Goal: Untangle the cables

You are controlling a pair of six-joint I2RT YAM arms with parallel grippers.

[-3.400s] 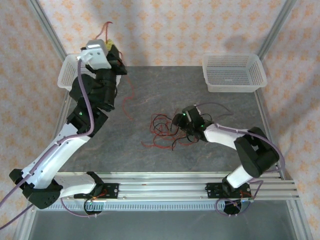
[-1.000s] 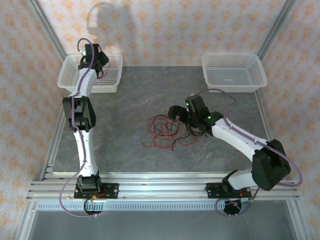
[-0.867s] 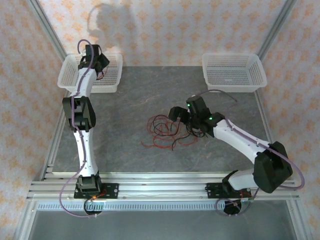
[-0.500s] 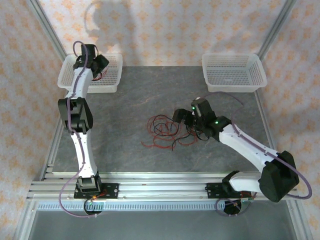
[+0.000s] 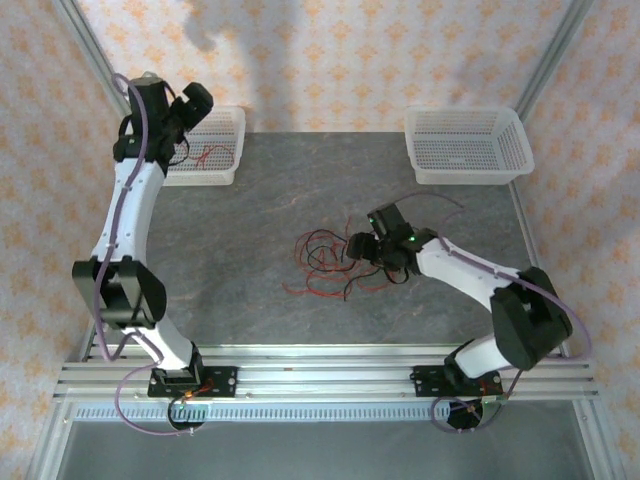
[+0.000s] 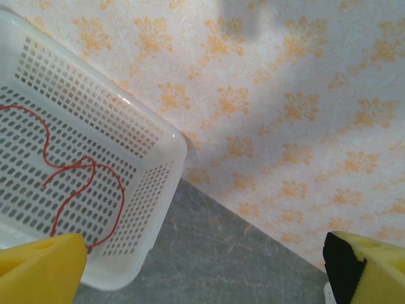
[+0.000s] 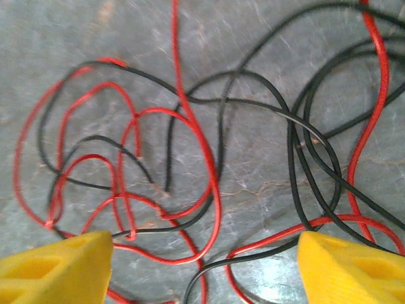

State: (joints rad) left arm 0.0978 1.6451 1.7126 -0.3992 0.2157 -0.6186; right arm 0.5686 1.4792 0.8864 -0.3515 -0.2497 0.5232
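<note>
No readable text, labels, brand marks, numbers or signs in any of the views.

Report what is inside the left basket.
One red cable lies looped on the basket floor. The left arm covers the basket's left end in the top view, so anything there is hidden.
</note>
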